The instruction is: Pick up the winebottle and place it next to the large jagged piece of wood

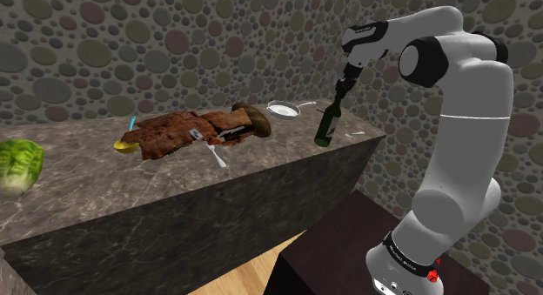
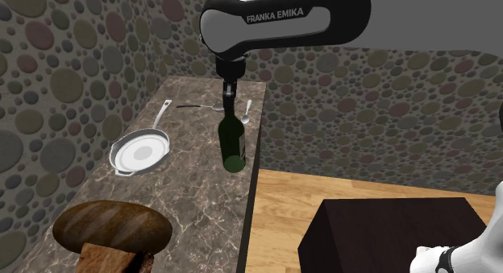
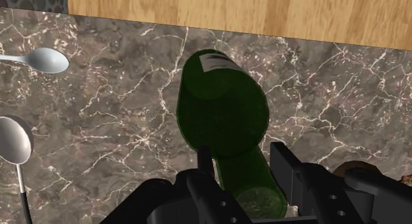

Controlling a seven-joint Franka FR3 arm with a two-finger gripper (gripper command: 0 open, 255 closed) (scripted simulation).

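In the shoulder view, one hand [image 1: 344, 83] is gripping the neck of one green wine bottle [image 1: 327, 126], which is leaning directly beneath it by the edge of the dark veined tabletop [image 1: 104, 193]. Whether its base is touching the surface is hard to tell. One white pan [image 1: 283, 109] is lying near the hand. One jagged piece of wood [image 1: 183, 132] is lying well apart from it, and one green leafy head [image 1: 19, 165], farthest from the hand, is being cut off by the frame. In the second exterior view, the hand [image 2: 230, 93] is blending into the bottle's [image 2: 232, 142] dark neck. One pan [image 2: 141, 153] is sitting beside it and two thin utensils [image 2: 247, 110] are lying beyond it. In the wrist view, the hand's [image 3: 243, 156] two fingers [image 3: 282, 164] are pressing on either side of the neck and hiding part of it. The bottle [image 3: 224, 110] is stretching away from the hand, and two spoons [image 3: 43, 59] are lying off to one side, one of them cropped.
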